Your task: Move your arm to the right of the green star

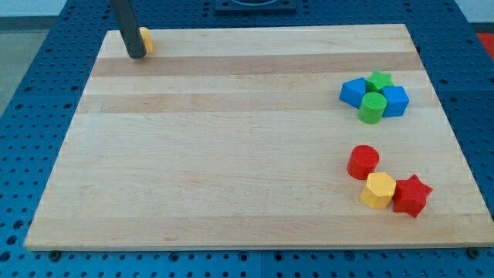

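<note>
The green star point(379, 80) lies near the board's right edge, in a tight cluster with a blue block point(354, 92) to its left, a blue block point(395, 100) to its lower right and a green cylinder point(372, 108) below it. My tip point(137, 55) rests at the board's top left corner, far to the left of the green star. It touches the left side of a small yellow-orange block point(147, 40), which the rod partly hides.
A red cylinder point(363, 162), a yellow hexagonal block point(378, 190) and a red star point(411, 195) sit together at the lower right. The wooden board point(231, 154) lies on a blue perforated table point(31, 116).
</note>
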Controlling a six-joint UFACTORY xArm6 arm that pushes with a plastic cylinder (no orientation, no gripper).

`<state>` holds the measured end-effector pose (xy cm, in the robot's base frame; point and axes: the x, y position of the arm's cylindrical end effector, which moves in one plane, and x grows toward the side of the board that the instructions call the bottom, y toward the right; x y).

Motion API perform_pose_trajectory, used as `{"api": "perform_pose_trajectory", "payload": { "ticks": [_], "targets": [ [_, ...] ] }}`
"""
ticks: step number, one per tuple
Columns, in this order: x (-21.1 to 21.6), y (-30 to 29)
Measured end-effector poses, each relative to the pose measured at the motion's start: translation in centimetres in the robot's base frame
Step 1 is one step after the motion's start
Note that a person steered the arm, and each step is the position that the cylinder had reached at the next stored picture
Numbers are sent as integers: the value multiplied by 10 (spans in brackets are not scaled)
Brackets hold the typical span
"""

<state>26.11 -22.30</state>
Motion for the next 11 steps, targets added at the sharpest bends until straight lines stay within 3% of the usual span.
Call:
{"api": "perform_pose_trajectory", "payload": {
  "ticks": [2,4,11],
  "targets": [
    [5,0],
    [21,56],
    [31,451]
  ]
}}
